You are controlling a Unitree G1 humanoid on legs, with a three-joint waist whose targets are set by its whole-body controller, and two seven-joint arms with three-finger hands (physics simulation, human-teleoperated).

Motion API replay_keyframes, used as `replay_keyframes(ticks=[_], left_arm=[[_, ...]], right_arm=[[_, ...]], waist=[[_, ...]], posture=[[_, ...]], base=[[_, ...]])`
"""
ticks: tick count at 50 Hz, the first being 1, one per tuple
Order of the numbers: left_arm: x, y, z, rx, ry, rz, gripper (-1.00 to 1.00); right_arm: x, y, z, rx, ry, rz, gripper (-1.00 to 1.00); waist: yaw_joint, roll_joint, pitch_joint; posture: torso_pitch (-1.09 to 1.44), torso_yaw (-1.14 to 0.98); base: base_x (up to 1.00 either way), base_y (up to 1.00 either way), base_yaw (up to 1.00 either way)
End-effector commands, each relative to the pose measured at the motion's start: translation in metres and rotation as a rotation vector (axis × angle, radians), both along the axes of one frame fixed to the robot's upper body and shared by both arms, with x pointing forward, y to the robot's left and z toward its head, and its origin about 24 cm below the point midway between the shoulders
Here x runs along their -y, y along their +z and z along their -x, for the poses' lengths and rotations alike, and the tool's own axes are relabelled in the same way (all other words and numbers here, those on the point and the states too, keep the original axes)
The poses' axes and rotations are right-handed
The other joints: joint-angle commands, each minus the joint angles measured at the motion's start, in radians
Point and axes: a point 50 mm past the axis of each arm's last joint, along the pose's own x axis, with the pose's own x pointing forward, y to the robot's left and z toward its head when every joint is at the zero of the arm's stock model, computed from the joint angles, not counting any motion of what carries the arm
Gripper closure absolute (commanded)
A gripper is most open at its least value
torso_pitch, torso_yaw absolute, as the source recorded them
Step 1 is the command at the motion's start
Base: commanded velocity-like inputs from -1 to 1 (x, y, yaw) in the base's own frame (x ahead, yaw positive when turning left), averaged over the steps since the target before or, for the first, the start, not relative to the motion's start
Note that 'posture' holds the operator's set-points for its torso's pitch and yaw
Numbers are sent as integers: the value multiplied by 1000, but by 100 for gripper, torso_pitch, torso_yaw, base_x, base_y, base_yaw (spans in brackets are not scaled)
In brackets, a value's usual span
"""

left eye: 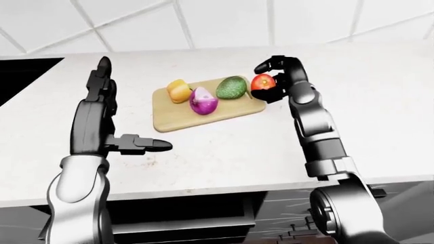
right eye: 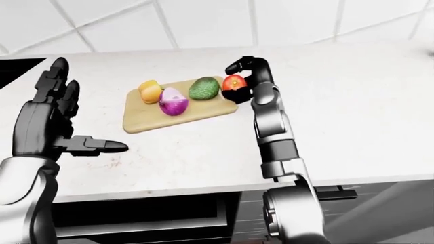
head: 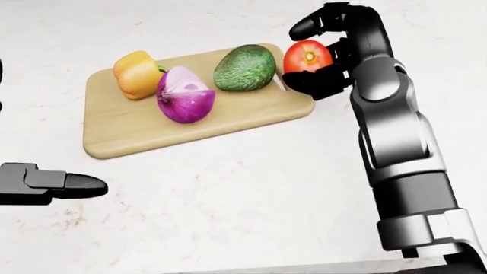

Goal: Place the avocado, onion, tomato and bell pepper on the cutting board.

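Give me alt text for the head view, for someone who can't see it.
The right hand holds a tomato at the right end of a cutting board carrying a bell pepper, onion and avocado. The open left hand shows at lower left.

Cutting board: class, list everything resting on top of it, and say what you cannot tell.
On the cutting board rest a yellow bell pepper, a halved onion and an avocado. The right hand holds the tomato at the board's right end; whether it touches the board is hidden.
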Motion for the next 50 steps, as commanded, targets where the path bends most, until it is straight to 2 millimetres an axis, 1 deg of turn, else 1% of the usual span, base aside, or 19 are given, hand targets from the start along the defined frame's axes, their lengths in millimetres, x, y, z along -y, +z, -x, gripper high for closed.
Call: replay_keyframes(ticks=[1,6,13,21,34,45,50], left_arm=[[2,13,4,79,-1,-21,-100],[1,12,5,76,0,-22,-100],[0,11,5,75,3,-22,-100],[0,9,5,71,3,-24,-100],[0,10,4,71,5,-28,-100],[2,12,3,75,0,-31,-100],[2,11,3,74,1,-32,-100]], right_arm=[[-4,32,1,127,17,4,45],[-5,28,1,123,24,-5,46],[-8,30,2,125,35,-12,46],[-13,27,0,120,53,-18,44],[-12,27,2,116,53,-18,34],[-13,28,2,112,59,-13,17],[-13,26,3,109,63,-12,15]], waist=[[0,1,-28],[0,1,-28],[1,1,-28],[1,1,-28],[2,0,-28],[1,1,-28],[1,0,-29]], posture=[[0,0],[0,0],[0,0],[0,0],[0,0],[0,0],[0,0]], base=[[0,0,0],[0,0,0],[0,0,0],[0,0,0],[0,0,0],[0,0,0],[0,0,0]])
